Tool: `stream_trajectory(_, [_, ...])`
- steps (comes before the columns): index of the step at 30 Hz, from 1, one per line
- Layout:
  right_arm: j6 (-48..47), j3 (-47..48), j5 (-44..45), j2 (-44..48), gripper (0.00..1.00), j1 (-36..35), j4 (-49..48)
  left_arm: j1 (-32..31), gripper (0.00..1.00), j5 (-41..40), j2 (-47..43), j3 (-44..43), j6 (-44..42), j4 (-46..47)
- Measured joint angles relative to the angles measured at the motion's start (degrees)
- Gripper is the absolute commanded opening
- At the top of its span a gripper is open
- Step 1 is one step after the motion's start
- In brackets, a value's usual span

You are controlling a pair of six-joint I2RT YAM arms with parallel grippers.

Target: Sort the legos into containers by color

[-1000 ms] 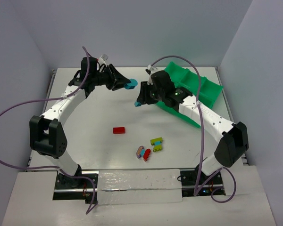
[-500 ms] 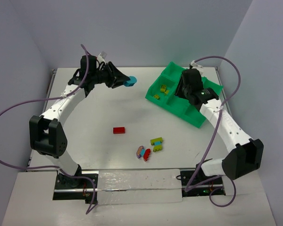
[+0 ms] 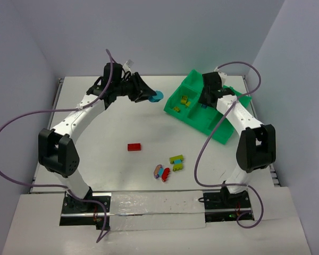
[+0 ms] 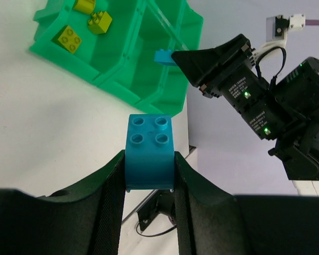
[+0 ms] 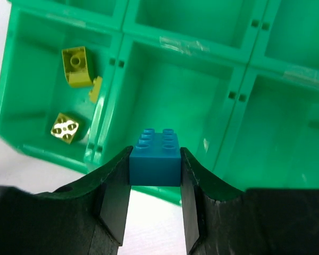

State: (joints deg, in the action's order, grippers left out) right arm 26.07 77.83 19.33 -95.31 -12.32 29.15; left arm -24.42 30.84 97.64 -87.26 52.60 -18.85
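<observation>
One green tray point(image 3: 204, 125) sits at two o'clock. Three yellow bricks point(image 5: 76, 65) lie in it. Two more are in the air: the first blue brick point(image 4: 149, 151) at twelve o'clock, the second blue brick point(image 5: 154, 159) over the tray. One red brick point(image 3: 134, 147) lies alone in the middle. The pile point(image 3: 169, 167) at five o'clock is too bunched to count.

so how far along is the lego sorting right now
Early. Done: a few yellow bricks sit in one corner compartment of the green tray. In hand: the right gripper holds a blue brick over the tray, the left gripper holds a second blue brick. Left: a red brick and a small mixed cluster lie on the table.
</observation>
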Motion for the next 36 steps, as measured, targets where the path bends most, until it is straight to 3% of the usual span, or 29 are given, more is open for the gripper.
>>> stream_trajectory(1, [-0.07, 0.89, 0.01, -0.87, 0.59, 0.06, -0.14, -0.15, 0.00, -0.18, 0.38, -0.69, -0.13, -0.18])
stream_trajectory(3, [-0.22, 2.26, 0.10, -2.34, 0.71, 0.11, -0.45, -0.66, 0.00, -0.46, 1.35, -2.23, -0.31, -0.35])
stream_trajectory(5, [-0.35, 3.32, 0.25, -3.52, 0.76, 0.15, -0.44, -1.43, 0.00, -0.64, 2.52, -3.91, -0.37, -0.62])
stream_trajectory(16, [-0.25, 5.04, -0.13, -2.08, 0.76, 0.84, 0.63, -6.59, 0.00, -0.86, 11.08, -13.28, -0.29, -1.53])
stream_trajectory(22, [1.59, -1.71, -2.45, 15.19, 0.76, 4.59, 1.88, -10.29, 0.00, -0.87, 19.62, -21.72, -0.05, -1.66])
stream_trajectory(29, [4.38, -11.40, -2.92, 38.15, 0.76, 4.75, 2.49, -15.29, 0.00, -5.50, 35.32, -39.42, -0.07, -3.51])
stream_trajectory(36, [6.10, -15.15, -2.81, 47.96, 0.76, 4.71, 7.74, -16.71, 0.01, -10.76, 44.07, -45.95, 0.25, -2.36])
